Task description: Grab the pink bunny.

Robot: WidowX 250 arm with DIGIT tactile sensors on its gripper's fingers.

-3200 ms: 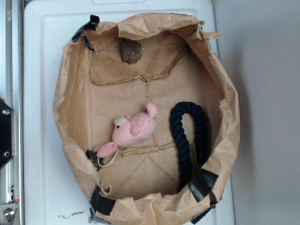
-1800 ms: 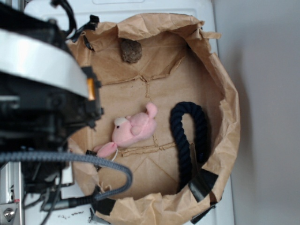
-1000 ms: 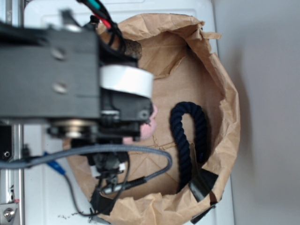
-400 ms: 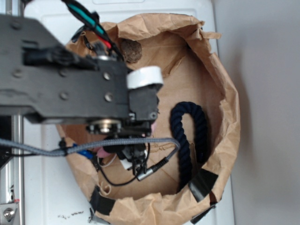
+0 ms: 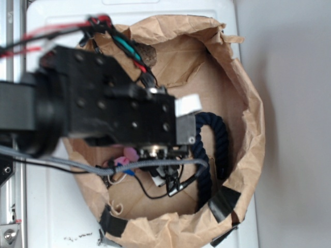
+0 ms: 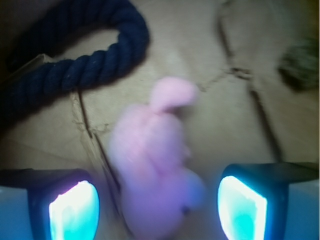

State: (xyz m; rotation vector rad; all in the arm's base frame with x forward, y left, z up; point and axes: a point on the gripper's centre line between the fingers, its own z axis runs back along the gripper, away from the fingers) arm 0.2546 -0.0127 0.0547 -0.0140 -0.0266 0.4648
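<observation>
In the wrist view the pink bunny [image 6: 155, 155] lies blurred on the brown paper floor, right below me. My gripper [image 6: 157, 210] is open, and its two glowing fingertips [image 6: 75, 210] stand on either side of the toy's lower half with a gap on each side. Seen from the exterior camera, my black arm [image 5: 114, 113] hangs over the bag and covers most of the bunny. Only a pink bit [image 5: 126, 155] and its thin white loop [image 5: 116, 178] show below the arm.
The toy sits in a wide crumpled paper bag [image 5: 248, 129] on a white surface [image 5: 46, 206]. A dark navy rope [image 6: 85, 65] curves close beside the bunny, at the right of the bag [image 5: 212, 134]. A brown lumpy ball [image 6: 300, 65] lies near the far wall [image 5: 149, 51].
The arm has come in from the left and moved right across the bag. It now covers the bunny, which lay in full view at first.
</observation>
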